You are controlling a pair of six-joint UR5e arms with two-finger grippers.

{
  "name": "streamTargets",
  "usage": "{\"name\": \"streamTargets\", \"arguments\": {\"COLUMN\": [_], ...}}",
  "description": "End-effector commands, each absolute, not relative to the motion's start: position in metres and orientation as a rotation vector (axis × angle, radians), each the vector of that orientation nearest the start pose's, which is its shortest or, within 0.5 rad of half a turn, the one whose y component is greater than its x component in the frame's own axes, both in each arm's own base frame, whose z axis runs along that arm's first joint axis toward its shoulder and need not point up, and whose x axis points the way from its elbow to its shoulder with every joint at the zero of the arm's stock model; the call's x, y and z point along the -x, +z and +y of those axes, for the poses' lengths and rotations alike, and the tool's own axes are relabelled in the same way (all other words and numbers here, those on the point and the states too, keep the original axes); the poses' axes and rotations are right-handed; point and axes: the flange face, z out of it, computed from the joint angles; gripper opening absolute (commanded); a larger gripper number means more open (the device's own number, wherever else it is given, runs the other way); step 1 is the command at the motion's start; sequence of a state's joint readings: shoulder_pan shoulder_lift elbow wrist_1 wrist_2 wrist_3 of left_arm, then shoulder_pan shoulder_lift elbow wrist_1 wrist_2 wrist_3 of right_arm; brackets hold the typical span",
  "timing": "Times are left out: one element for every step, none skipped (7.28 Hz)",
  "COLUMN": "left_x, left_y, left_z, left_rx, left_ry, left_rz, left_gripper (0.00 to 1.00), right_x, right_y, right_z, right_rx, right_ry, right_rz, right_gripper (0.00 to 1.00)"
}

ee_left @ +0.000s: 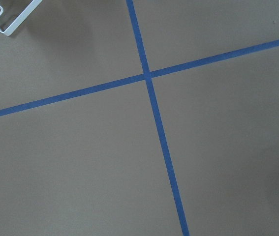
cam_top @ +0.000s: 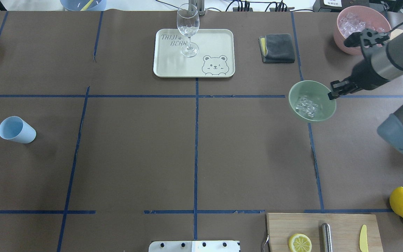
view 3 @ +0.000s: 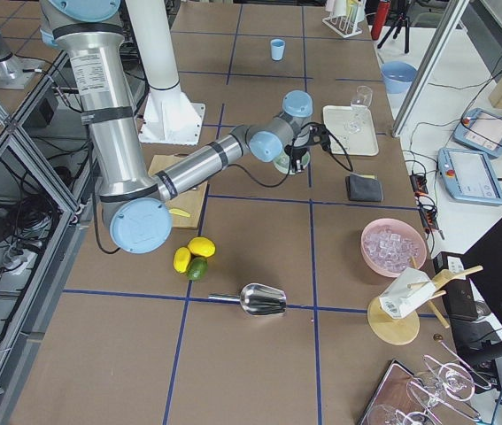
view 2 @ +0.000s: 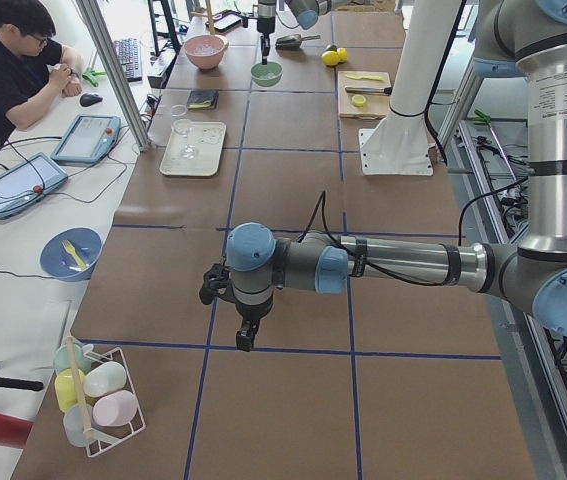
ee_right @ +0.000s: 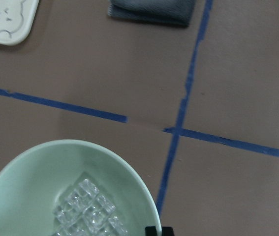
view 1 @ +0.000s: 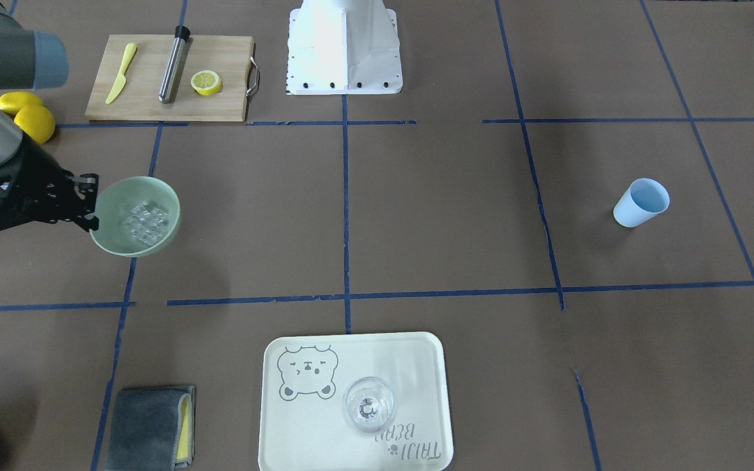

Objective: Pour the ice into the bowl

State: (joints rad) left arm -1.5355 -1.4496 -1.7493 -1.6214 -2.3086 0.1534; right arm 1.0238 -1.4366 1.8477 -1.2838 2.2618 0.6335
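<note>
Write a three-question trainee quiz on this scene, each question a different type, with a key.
1. True or false: the ice lies inside the mint-green bowl.
2. Short answer: what does the wine glass stand on?
3. Multiple choice: what is the right gripper clamped on?
A) the mint-green bowl's rim
B) the wine glass's stem
C) the light blue cup

Key
1. True: the clear cubes sit in the bottom of the bowl.
2. The cream bear tray.
3. A.
</note>
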Motion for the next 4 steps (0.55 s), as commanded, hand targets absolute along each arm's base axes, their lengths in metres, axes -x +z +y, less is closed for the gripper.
{"name": "streamTargets", "arguments": {"left_x": [0.051,0.05,0.05,0.05], "left_y": [0.623,0.623,0.623,0.623], "left_z": [-0.449,-0.449,-0.449,-0.449], "left_rx": [-0.15,-0.149,-0.149,-0.149], "left_ry": [0.219,0.221,0.221,0.221], "left_rz": [0.731,0.731,0.731,0.731], "left_gripper": [1.0,1.0,1.0,1.0], "right_x": [0.163,0.155,0.156,0.159], "right_y": [0.516,0.554,0.597,0.618], "right_z": [-0.446,-0.433,-0.434,-0.437], "right_rx": [-0.188,-0.207,-0.225,-0.233], "right_ry": [-0.167,-0.171,-0.176,-0.18], "right_rz": [-0.939,-0.949,-0.958,-0.96], "right_gripper": [0.0,0.0,0.0,0.0]}}
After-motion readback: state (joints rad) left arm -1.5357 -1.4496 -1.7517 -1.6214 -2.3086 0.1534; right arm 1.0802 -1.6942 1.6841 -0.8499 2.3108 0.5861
